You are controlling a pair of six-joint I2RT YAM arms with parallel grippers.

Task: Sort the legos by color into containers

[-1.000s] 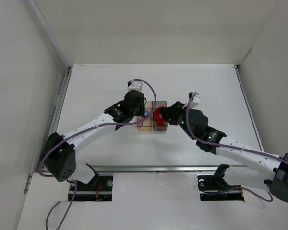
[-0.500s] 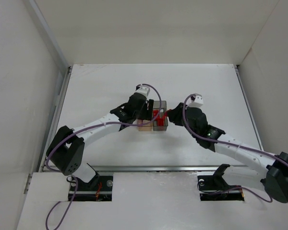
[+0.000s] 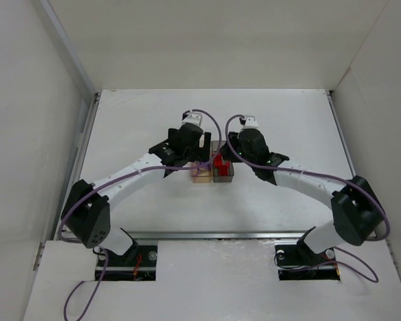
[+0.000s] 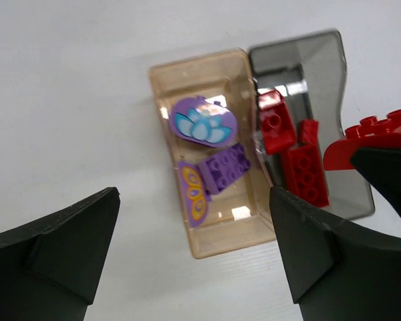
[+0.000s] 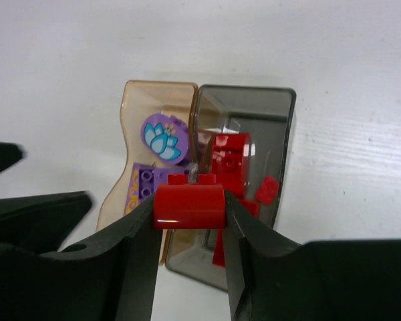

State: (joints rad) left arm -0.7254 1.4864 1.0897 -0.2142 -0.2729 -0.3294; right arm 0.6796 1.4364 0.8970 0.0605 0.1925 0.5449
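On the white desk (image 3: 287,120), at its centre, a translucent tan rectangular plastic bin (image 4: 187,63) and a dark grey rectangular plastic bin (image 4: 301,60) stand touching along their long sides. The right gripper (image 5: 189,221) has its fingers clamped on a bright red plastic lego brick with a rounded face (image 5: 189,206), 1 finger on each side, studs upward. In the right wrist view this brick overlaps the wall the 2 bins share. The left gripper (image 4: 194,227) hangs over the tan bin, fingers wide apart and holding nothing. The tan bin contains a round purple lego with a bluish flower (image 4: 202,124), a purple studded brick (image 4: 228,167) and a purple piece with an orange pattern (image 4: 194,194). Several red bricks (image 4: 301,170) lie in the grey bin. White panel walls (image 3: 214,40) enclose the desk on 3 sides.
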